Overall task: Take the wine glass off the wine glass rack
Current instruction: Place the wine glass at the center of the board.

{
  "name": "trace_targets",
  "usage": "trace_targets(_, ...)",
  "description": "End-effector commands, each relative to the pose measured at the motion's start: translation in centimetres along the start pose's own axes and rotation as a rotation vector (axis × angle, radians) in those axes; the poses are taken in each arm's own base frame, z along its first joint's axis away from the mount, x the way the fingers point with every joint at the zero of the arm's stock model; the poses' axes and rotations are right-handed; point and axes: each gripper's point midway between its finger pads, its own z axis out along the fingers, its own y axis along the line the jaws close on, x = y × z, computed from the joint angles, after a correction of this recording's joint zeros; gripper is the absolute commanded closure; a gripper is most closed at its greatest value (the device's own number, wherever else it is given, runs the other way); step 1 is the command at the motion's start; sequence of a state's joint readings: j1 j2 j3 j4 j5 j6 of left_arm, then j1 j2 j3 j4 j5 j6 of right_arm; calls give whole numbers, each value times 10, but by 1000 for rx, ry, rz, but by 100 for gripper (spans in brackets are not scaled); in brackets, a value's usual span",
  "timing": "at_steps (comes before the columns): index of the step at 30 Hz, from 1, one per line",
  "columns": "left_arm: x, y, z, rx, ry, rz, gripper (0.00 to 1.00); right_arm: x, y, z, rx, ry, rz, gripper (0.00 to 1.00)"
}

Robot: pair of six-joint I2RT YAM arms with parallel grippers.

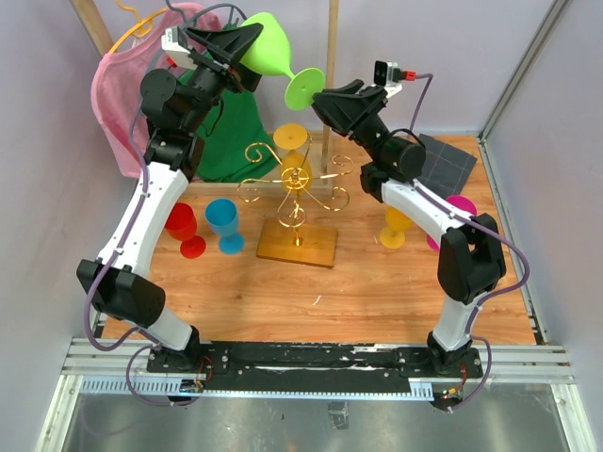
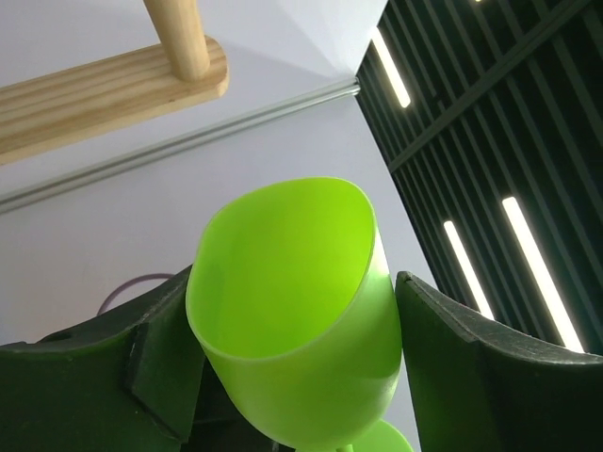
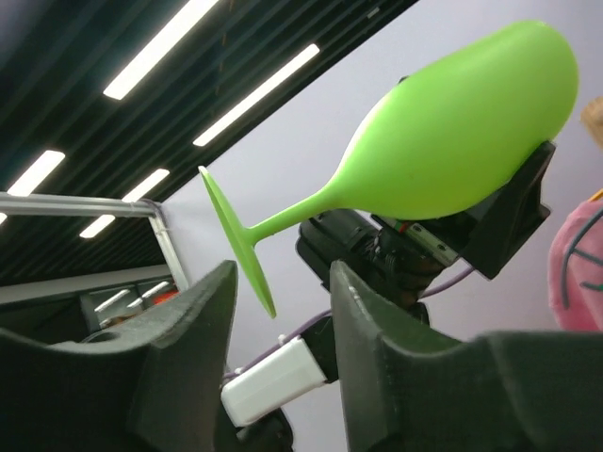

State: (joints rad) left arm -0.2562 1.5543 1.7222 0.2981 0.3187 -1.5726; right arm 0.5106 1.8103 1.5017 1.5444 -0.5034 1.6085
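My left gripper (image 1: 247, 40) is shut on the bowl of a lime-green wine glass (image 1: 270, 49) and holds it on its side, high above the table, with the foot pointing right. In the left wrist view the glass (image 2: 292, 301) sits between both fingers of the left gripper (image 2: 292, 325). My right gripper (image 1: 320, 98) is open at the glass's foot; in the right wrist view the rim of the foot (image 3: 240, 250) dips between the spread fingers of the right gripper (image 3: 283, 275) without touching. The gold wire rack (image 1: 297, 185) stands below on its light-wood base (image 1: 298, 245).
A yellow glass (image 1: 292, 141) seems to hang on the rack's far side. Red (image 1: 184, 229) and blue (image 1: 225, 225) glasses stand to its left, yellow (image 1: 396, 227) and magenta (image 1: 462, 211) ones to its right. Pink (image 1: 122, 94) and green (image 1: 231, 137) clothes hang behind; a black mat (image 1: 443, 160) lies back right.
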Motion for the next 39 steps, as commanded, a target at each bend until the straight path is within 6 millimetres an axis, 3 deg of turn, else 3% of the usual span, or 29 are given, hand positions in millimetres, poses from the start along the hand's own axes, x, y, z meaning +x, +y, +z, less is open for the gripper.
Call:
trace_targets(1,1,-37,-6,98,2,34,36,6,21,6,-60,-5,11,44)
trace_targets(3,1,-37,-6,99,4,35,36,4,22,5,-59,-14,7,33)
trace_targets(9,2,-39,-8,104,13,47,35,-6,26,-2,-39,-36,-26,19)
trace_targets(19,-12,-50,-13,115,15,96,33,-16,37,-15,-10,-48,-56,9)
trace_targets(21,-16,-55,-15,125,17,120,33,-18,41,-15,-13,-43,-66,0)
trace_targets(27,-42,-63,-30,111,12,191,32,-28,44,-29,27,-53,-80,2)
trace_targets(39,-96,-75,-77,90,7,428,30,-54,65,-49,115,-26,-178,1)
